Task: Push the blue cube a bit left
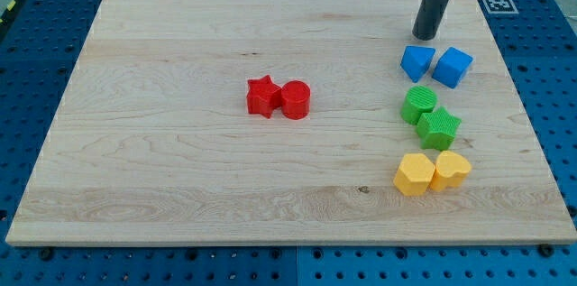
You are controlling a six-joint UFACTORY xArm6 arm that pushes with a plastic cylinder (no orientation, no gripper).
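Observation:
The blue cube (pixel 453 67) sits at the view's right on the wooden board (pixel 180 160). A second blue block (pixel 416 61), wedge-like, stands just left of it, a narrow gap between them. My tip (pixel 425 35) rests on the board just above that left blue block, up and to the left of the blue cube, a small gap away from both.
Below the blue pair lie a green round block (pixel 418 104) and a green star (pixel 439 128), then two yellow blocks (pixel 415 174) (pixel 451 170). A red star (pixel 262 96) and red cylinder (pixel 296 99) touch mid-board. A marker tag (pixel 497 2) sits at the top right corner.

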